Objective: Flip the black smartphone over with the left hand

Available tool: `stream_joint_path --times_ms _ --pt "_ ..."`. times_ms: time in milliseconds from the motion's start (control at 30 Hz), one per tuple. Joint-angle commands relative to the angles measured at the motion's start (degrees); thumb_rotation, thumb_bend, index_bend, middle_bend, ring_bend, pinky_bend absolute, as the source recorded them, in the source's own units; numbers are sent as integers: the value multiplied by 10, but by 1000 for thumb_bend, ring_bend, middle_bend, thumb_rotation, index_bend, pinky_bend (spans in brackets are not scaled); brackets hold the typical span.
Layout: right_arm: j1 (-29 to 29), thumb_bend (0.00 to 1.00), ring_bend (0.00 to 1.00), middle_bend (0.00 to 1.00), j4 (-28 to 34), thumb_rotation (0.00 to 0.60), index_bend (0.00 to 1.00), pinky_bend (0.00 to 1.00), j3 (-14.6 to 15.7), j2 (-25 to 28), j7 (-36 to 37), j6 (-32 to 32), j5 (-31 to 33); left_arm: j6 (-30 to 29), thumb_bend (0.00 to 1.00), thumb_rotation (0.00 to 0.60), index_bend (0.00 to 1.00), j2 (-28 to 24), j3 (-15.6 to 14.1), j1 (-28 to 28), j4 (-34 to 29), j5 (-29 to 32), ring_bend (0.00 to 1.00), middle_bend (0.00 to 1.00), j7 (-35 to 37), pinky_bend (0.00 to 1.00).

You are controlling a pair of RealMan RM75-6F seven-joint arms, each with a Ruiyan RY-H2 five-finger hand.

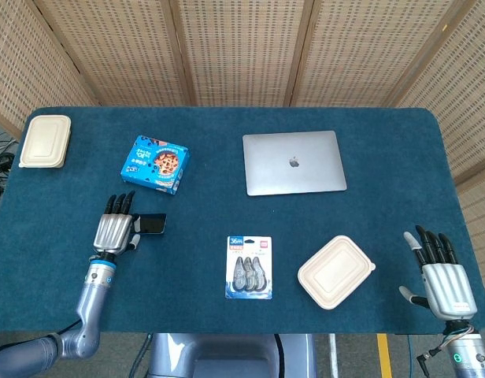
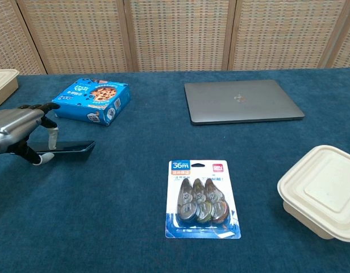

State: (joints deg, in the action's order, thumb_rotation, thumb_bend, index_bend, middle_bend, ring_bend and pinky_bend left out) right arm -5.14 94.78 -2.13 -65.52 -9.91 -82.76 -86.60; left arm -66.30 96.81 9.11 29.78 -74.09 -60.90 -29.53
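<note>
Chest view, left of frame: the left hand pinches the near end of the black smartphone, which is lifted off the blue surface with its long axis running rightward, while the right hand rests open, well apart.

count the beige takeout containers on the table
2. One lidded container sits at the far left corner of the table; the other lies near the front edge, right of the correction tape pack.
</note>
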Motion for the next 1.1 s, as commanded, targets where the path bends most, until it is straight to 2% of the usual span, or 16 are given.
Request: stream_joint_path --times_ms 33,300,800,1100 --pt "0 53 0 0 0 600 0 0 0 0 0 0 0 -4 342 600 572 0 4 1 2 -3 0 0 4 0" --pt "0 53 0 0 0 600 0 0 0 -1 -1 0 0 -9 334 600 506 -1 15 6 7 -7 0 0 6 0" --pt "-2 53 0 0 -3 600 0 0 1 -4 -4 4 3 -6 332 600 488 3 39 22 39 -5 0 0 16 0" --pt "-3 53 0 0 -6 600 0 0 1 -7 -8 10 7 4 323 600 438 23 55 44 97 -9 0 0 32 0"
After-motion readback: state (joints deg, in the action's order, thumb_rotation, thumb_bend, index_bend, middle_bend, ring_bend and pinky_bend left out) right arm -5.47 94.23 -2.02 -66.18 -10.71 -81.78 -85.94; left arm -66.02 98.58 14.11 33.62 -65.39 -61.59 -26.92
